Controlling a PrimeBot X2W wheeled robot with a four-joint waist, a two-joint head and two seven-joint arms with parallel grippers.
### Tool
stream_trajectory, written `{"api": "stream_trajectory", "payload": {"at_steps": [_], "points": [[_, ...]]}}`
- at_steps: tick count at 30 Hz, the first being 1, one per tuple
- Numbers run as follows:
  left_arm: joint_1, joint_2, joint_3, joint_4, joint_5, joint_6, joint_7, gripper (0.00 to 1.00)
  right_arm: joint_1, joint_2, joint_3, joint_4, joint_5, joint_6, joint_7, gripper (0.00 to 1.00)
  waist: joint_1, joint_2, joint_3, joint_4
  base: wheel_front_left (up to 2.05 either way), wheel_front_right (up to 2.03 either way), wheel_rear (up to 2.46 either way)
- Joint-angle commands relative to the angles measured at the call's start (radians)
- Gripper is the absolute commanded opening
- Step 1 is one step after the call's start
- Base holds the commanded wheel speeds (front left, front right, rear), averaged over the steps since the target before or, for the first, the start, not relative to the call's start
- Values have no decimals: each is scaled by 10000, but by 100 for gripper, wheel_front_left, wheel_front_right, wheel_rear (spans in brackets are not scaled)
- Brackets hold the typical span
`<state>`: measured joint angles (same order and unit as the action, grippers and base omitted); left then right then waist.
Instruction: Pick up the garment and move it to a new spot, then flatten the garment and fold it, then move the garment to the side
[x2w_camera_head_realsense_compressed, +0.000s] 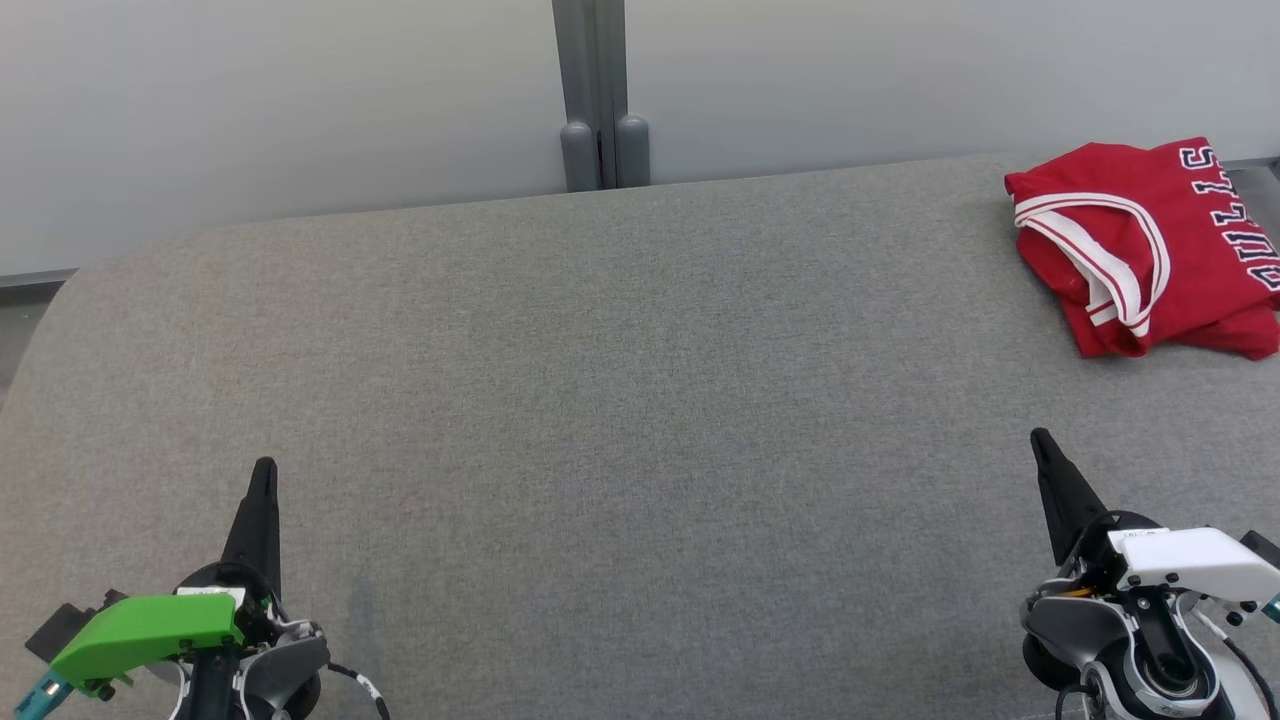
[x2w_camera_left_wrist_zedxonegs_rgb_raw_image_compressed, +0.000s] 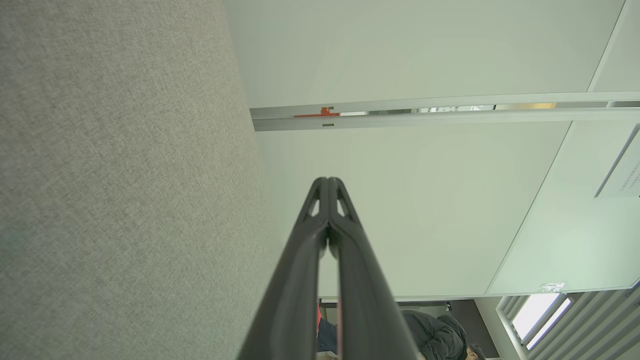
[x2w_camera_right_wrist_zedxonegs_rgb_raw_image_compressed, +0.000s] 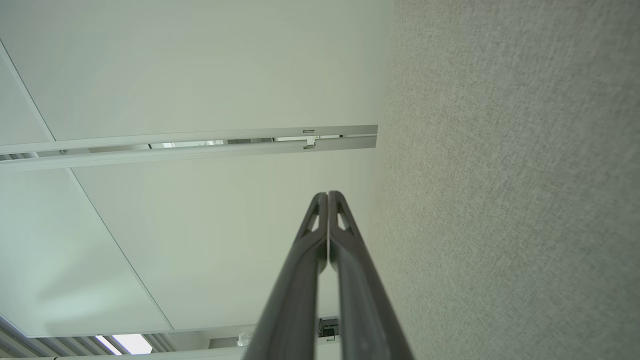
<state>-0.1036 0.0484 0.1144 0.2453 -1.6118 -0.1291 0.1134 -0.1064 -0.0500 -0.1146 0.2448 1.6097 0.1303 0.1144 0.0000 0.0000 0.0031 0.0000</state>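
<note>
Left tool sits at the near left edge of a grey fabric-covered bench, its two dark fingers pressed together and gripping nothing. Right tool sits at the near right edge, also pressed together and empty. A folded red garment with white trim lies at the far right corner, well apart from both tools. A pale partition wall with a grey post stands behind the far edge.
</note>
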Motion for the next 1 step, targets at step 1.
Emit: {"api": "stream_trajectory", "payload": {"at_steps": [1], "points": [[-102,9,20,6,-25,-55,29,0,-52,-2,-9,13,55,8,26,0,0,0,0,0,0,0,0]]}}
